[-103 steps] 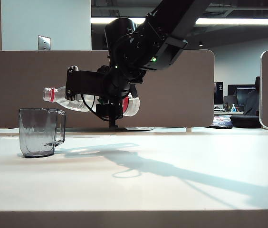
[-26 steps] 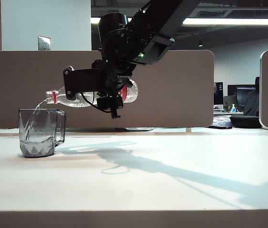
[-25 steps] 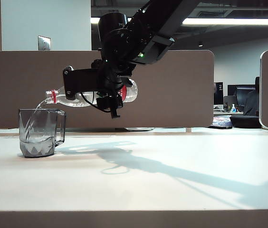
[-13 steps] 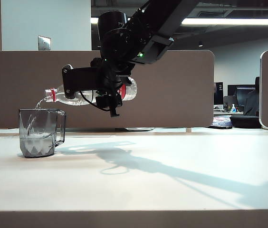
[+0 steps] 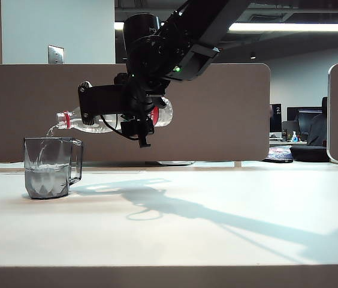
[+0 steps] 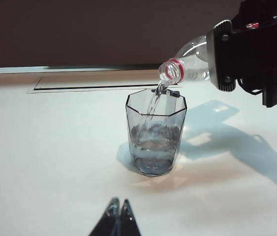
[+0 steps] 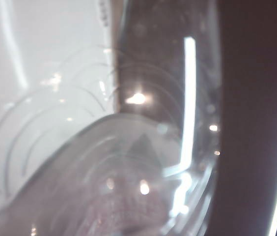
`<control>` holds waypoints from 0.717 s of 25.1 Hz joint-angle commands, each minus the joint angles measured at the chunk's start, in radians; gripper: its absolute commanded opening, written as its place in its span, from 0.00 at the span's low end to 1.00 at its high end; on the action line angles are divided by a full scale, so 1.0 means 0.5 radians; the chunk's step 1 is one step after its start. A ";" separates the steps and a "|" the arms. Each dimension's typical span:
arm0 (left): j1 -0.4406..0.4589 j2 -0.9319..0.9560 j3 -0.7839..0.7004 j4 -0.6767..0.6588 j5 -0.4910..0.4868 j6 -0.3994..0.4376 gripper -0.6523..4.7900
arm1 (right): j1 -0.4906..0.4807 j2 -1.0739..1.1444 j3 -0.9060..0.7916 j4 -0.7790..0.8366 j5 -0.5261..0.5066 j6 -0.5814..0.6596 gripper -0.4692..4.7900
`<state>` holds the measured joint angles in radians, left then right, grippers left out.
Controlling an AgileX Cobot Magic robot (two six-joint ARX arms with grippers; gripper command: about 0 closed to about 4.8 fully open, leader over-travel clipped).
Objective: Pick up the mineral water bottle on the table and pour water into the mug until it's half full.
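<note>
Water pours from a tipped bottle into a mug on the white table.

The right gripper (image 5: 134, 113), upper left of centre in the exterior view, is clamped around the clear plastic mineral water bottle (image 5: 91, 123) with a red neck ring, held nearly level with its mouth over the small smoky-grey faceted mug (image 5: 48, 167). A thin stream of clear water (image 6: 153, 101) falls into the mug, which stands on the wide white table (image 5: 217, 222) at the left and is partly filled. The left gripper (image 6: 117, 216) shows at the bottom edge of its wrist view, fingertips pressed together, holding nothing, apart from the mug.
</note>
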<state>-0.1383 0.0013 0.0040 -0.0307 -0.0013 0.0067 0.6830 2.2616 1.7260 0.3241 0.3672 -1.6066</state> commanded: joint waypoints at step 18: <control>0.001 0.000 0.006 0.018 0.005 0.001 0.11 | 0.047 -0.030 0.018 -0.089 0.032 0.442 0.60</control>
<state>-0.1383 0.0013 0.0040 -0.0307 -0.0013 0.0067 0.7021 2.2616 1.7260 0.2535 0.3748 -1.4338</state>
